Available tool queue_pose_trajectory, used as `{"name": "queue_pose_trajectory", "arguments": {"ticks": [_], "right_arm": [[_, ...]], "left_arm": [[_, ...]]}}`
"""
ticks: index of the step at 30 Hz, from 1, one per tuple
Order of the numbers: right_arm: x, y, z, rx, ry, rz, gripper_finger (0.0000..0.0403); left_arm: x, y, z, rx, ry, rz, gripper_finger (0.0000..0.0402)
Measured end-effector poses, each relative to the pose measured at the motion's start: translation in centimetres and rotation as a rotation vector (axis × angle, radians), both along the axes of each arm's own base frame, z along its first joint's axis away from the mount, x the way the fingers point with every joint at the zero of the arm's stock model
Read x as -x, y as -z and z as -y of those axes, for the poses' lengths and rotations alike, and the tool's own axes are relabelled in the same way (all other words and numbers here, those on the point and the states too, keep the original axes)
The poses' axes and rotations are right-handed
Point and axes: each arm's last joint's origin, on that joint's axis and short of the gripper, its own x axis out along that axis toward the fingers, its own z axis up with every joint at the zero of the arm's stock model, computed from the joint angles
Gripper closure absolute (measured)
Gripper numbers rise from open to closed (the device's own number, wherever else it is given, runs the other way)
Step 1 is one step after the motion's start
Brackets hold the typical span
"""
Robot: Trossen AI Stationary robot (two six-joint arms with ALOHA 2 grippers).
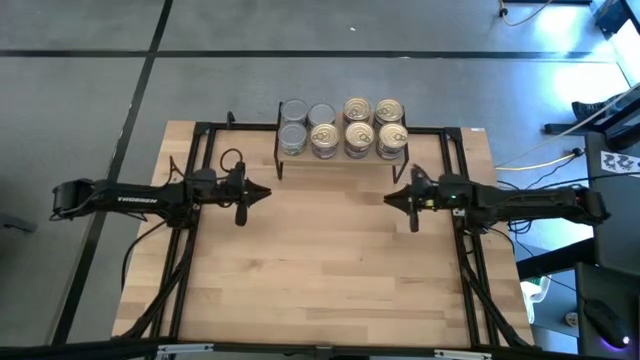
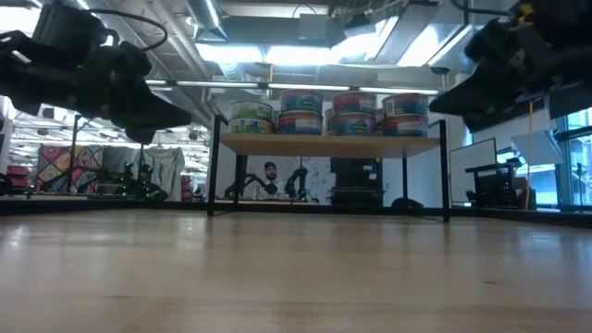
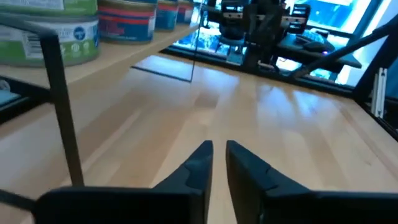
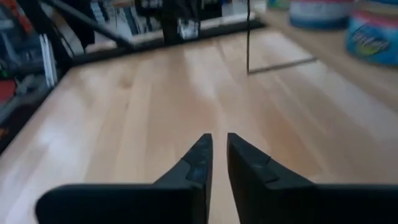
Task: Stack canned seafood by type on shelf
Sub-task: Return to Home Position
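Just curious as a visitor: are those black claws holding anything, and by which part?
Nothing is held: the left gripper and right gripper hover empty over the light wooden table.

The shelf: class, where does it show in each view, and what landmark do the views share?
High view: shelf at the table's far edge, centre.
Low view: centre, raised on legs.
Left wrist view: in view, board edge bearing tins.
Right wrist view: in view, likewise.
Shared landmark: its tins.
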Motion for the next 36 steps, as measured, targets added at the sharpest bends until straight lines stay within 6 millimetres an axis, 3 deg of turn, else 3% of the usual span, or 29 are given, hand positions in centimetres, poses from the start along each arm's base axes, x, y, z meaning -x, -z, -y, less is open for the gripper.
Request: {"name": "queue_pose_trajectory", "arguments": {"ticks": [14,21,36], "right_arm": [[4.0,4.1,0.0,-0.016,0.169,0.140,0.0357],[4.8,3.6,-0.1,-0.024,0.175,0.209,0.0357],[5.2,3.2,-0.2,-0.014,0.152,0.259,0.0357]], "left_arm": [[0.3,-0.6,1.9,-0.075,0.063,0.017,0.0399],[1.3,0.3,2.2,-0.035,0.064,0.024,0.0400],[4.1,-0.6,2.4,-0.017,0.046,0.114,0.0397]]}}
